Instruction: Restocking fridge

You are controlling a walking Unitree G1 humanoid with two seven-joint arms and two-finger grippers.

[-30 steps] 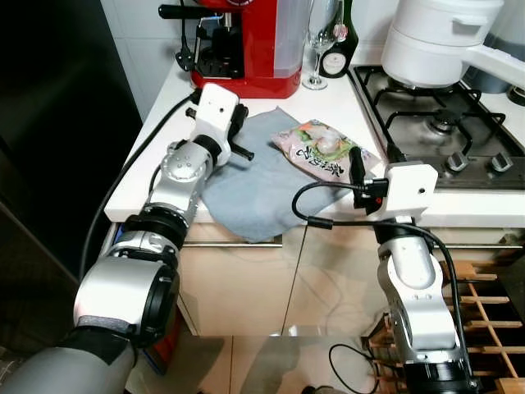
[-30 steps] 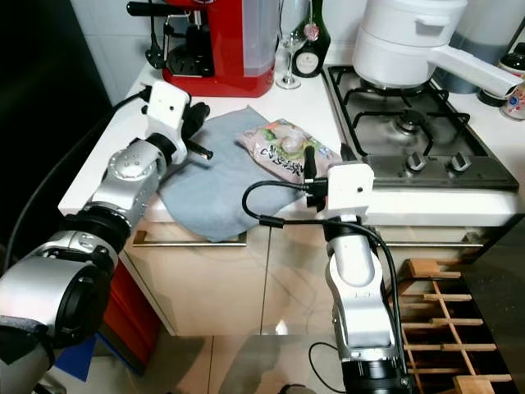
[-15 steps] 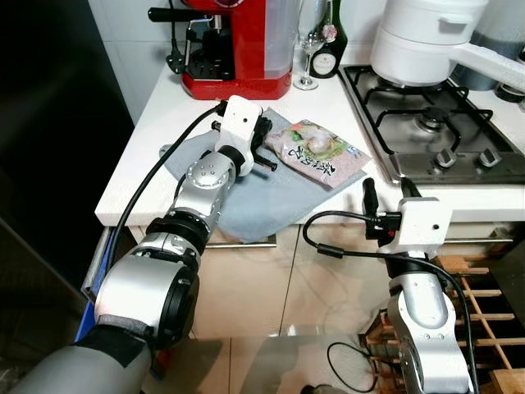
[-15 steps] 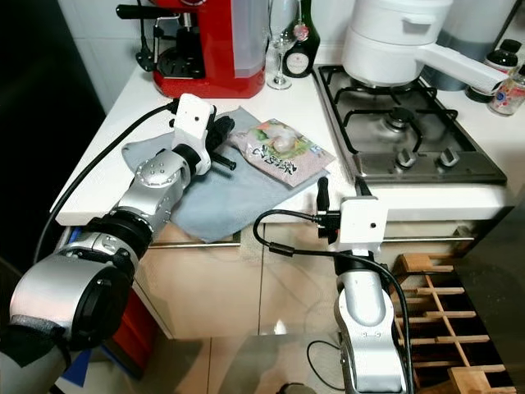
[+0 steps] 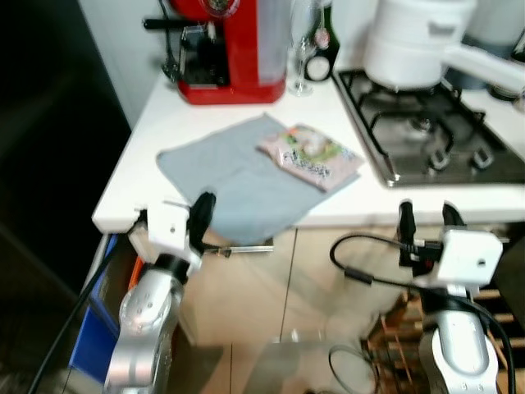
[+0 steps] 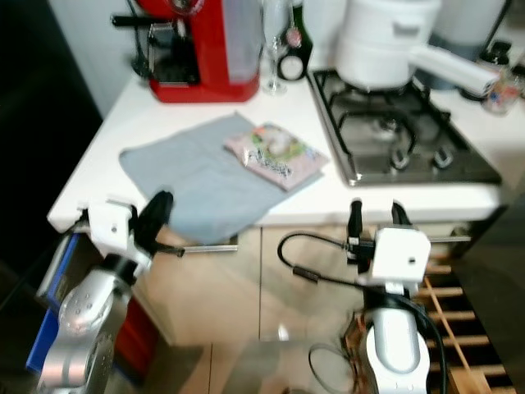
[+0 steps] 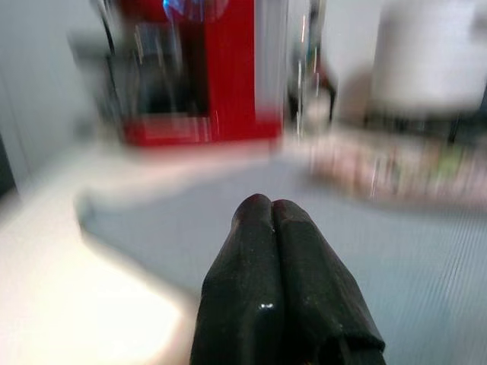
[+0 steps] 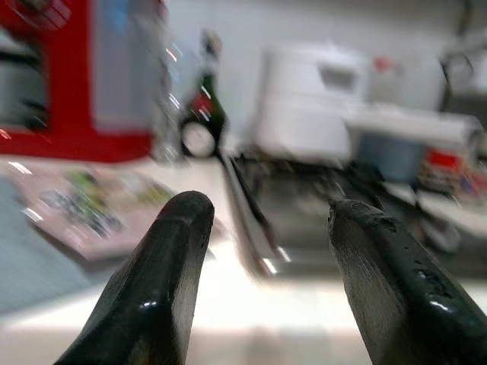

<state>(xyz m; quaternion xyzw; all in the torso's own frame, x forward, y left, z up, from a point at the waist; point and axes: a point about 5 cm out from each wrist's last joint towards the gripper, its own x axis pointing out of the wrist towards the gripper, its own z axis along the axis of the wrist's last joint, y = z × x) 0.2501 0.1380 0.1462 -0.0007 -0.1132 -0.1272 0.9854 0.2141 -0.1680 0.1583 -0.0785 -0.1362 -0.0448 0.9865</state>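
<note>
A pink and green food packet (image 5: 310, 156) lies on a grey cloth (image 5: 234, 174) on the white counter (image 5: 139, 172), and it is blurred in the left wrist view (image 7: 396, 163). My left gripper (image 5: 202, 217) is shut with nothing in it, down at the counter's front edge, short of the cloth. My right gripper (image 5: 426, 220) is open and empty, below the counter edge in front of the stove, to the right of the packet. Both grippers are apart from the packet.
A red coffee machine (image 5: 225, 49), a wine glass (image 5: 299, 61) and a dark bottle (image 5: 321, 45) stand at the back of the counter. A white pot (image 5: 418, 41) sits on the gas hob (image 5: 426, 123). Cabinet doors (image 5: 262, 295) are below, a wooden rack (image 6: 459, 304) at lower right.
The picture is blurred. My left arm has dropped from the cloth beside the packet to the counter's front edge. My right gripper has sunk lower.
</note>
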